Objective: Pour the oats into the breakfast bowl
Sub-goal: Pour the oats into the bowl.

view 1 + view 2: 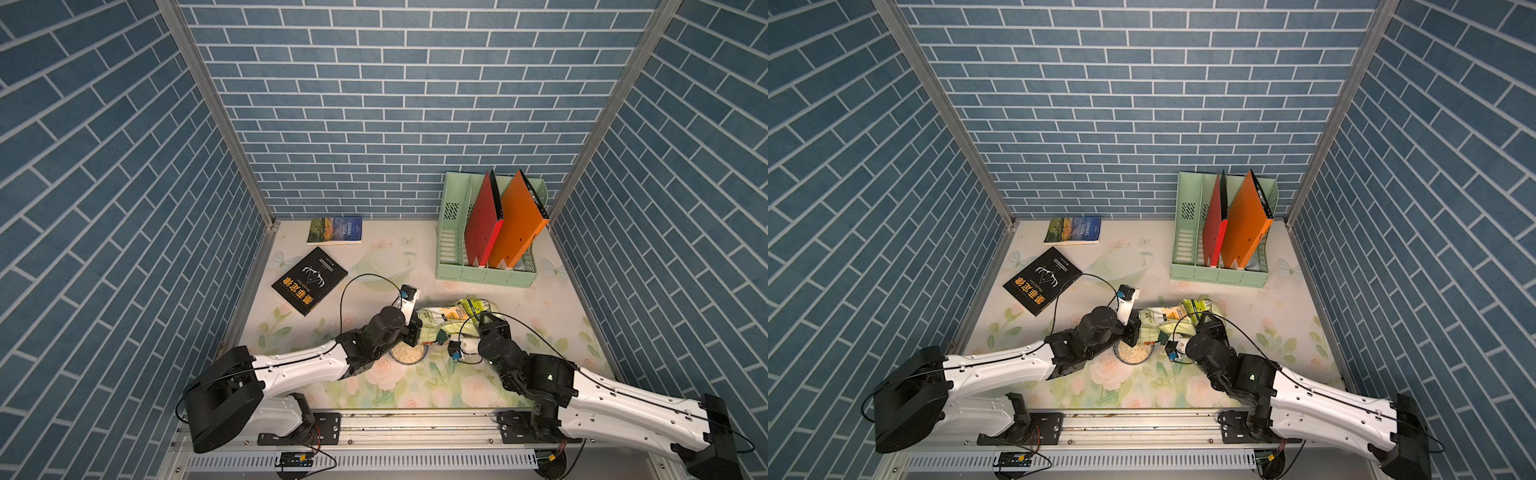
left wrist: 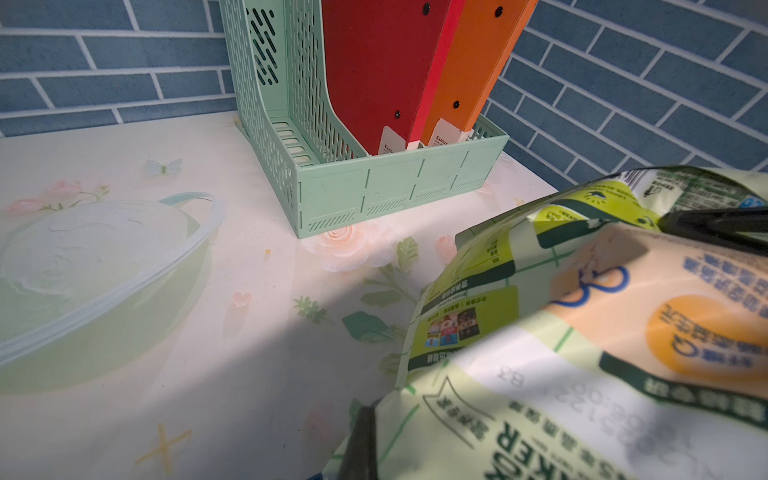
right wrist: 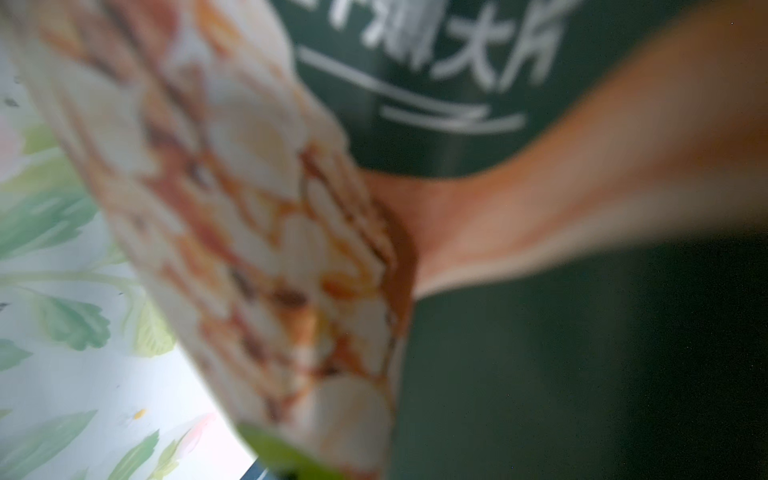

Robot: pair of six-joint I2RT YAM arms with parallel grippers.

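**Both top views.** You hold the oats bag [image 1: 451, 318] on its side, lifted off the floral tablecloth [image 1: 415, 395]. It is strung between your two grippers near the middle of the table.

**Left gripper.** Your left gripper [image 1: 413, 336] has its jaws pinched together on the bag end nearest the left arm. In the left wrist view, two dark fingers show against the crinkled pale-green bag [image 2: 582, 332].

**Right gripper.** Your right gripper [image 1: 482, 322] is clamped on the opposite end, its fingertips buried in the folds. The right wrist view is filled by the bag's blurred print of oat flakes [image 3: 249, 208], pressed close to the lens.

**Bowl and oats.** The breakfast bowl [image 1: 415, 364] stands on the cloth directly below the left gripper and the bag end it holds. The gripper covers the bowl's far rim. The oats [image 1: 409, 353] lie in the bowl as a pale beige layer across all of the inside that you can see.

**Background.**
- A mint-green file rack [image 1: 482, 274] stands by the back wall on the right. A red folder [image 1: 482, 224] and an orange folder [image 1: 517, 224] lean in it.
- A black book [image 1: 309, 280] lies flat to the left of the bag.
- An Animal Farm paperback [image 1: 334, 230] lies flat beyond the black book, by the back wall.
- All of these are well apart from the bowl.
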